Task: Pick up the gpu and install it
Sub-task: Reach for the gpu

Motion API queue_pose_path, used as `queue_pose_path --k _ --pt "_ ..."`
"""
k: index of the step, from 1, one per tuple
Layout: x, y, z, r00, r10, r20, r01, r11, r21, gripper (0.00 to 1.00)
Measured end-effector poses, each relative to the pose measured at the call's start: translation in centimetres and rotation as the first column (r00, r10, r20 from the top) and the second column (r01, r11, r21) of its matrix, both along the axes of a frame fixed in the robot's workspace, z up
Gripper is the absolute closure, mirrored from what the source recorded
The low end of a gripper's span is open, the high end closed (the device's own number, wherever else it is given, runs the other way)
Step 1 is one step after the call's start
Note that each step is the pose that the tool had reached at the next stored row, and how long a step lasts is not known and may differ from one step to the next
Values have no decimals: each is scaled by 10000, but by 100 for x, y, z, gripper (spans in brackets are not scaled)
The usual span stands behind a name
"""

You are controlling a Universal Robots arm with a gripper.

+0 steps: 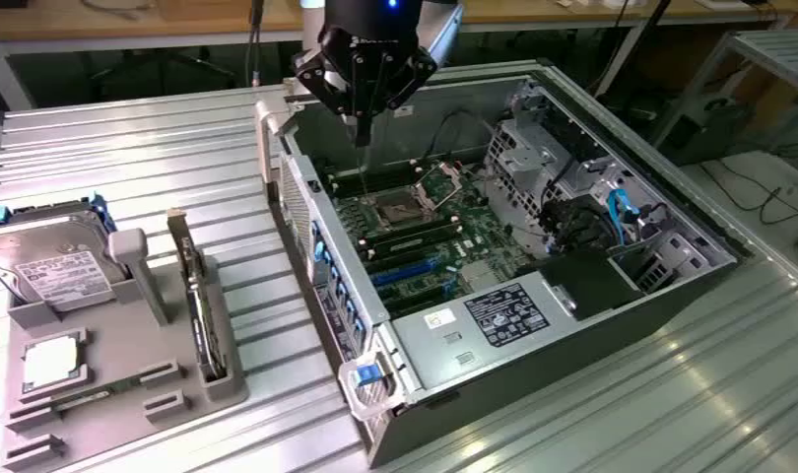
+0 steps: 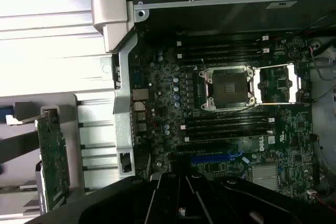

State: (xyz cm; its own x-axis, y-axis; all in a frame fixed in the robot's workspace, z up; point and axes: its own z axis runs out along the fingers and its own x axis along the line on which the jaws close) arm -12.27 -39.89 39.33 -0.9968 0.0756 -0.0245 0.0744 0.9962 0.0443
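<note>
Claw: the gripper (image 1: 363, 136) hangs over the inside of the open computer case (image 1: 504, 394), fingers pinched together with nothing between them. It's empty-handed.
GPU: and there's the gpu (image 1: 197, 296), parked on the exterior view's left, well apart from the claw and untouched.
GPU pose: it stands on edge in a slot of the grey holder tray (image 1: 116, 340). I'd say that's so its top edge is offered to a pinch from above.
Wrist look: the green card (image 2: 52, 156) sits upright just outside the case wall.
Case: it lies on its side with the panel off, so the motherboard (image 1: 426, 227) faces up and is reachable from straight overhead.
Slots: the blue expansion slot (image 2: 210, 158) is bare and the CPU socket (image 2: 227, 88) is empty too. No card is seated.
Tray neighbours: the hard drive (image 1: 44, 261) leans in its own cradle, so each part is kept separate.
Progress: by my read, the pick hasn't begun.
</note>
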Motion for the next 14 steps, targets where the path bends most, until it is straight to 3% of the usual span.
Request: queue_pose_path --k 14 --pt "-117 0 0 10000 1 0 -1 10000 0 89"
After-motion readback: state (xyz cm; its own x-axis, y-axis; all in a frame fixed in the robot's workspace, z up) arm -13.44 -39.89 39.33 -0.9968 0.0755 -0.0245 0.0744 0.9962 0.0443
